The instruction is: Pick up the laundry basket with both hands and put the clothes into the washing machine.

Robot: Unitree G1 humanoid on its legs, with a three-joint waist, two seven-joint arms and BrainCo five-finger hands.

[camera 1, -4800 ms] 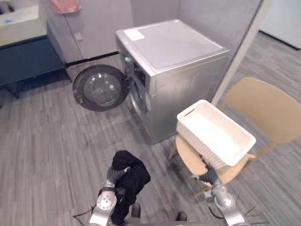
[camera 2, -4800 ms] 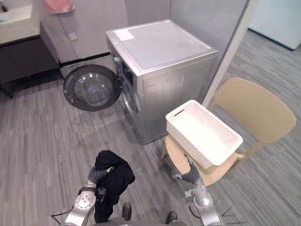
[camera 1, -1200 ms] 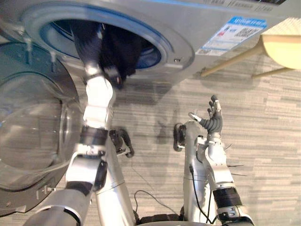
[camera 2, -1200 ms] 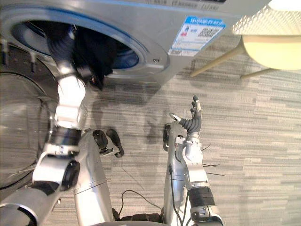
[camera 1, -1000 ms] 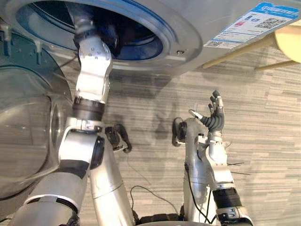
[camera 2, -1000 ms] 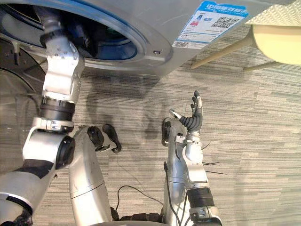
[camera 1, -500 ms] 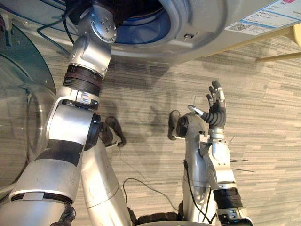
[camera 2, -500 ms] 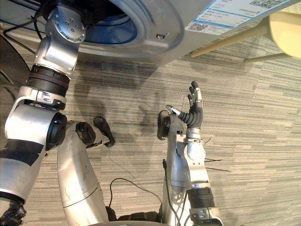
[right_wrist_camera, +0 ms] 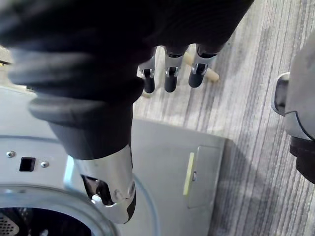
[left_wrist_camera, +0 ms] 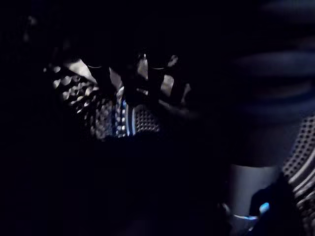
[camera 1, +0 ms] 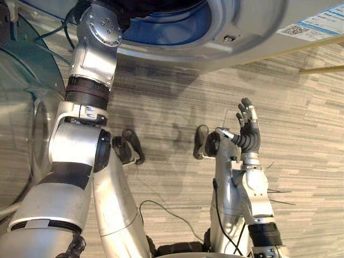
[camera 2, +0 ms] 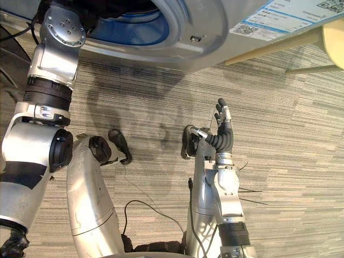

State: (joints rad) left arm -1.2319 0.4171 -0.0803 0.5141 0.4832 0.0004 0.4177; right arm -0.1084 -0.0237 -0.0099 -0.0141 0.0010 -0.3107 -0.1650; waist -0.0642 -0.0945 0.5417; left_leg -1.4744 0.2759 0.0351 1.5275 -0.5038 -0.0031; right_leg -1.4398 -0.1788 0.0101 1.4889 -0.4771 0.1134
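The right hand (camera 1: 248, 134) is held upright over the grey striped floor (camera 1: 306, 97), its fingers (right_wrist_camera: 167, 81) straight and slightly spread, with nothing gripped. The left hand (left_wrist_camera: 268, 83) is sunk inside the drum (left_wrist_camera: 142, 120) of the washing machine (camera 1: 247, 32), with the left arm (camera 1: 88, 64) passed through the round opening. That hand is open in the darkness there. A perforated metal wall is faintly lit beyond it. A dark mass (camera 1: 156, 4) is seen at the mouth of the drum beside the arm, though it cannot be said for certain that this is the clothes. The machine's glass door (camera 1: 24, 107) is swung open on the robot's left, just beside the arm. A printed label (camera 2: 269, 19) is stuck to the silver front on the right. The pale wooden legs of a chair (camera 2: 269, 49) are seen near that corner of the machine.
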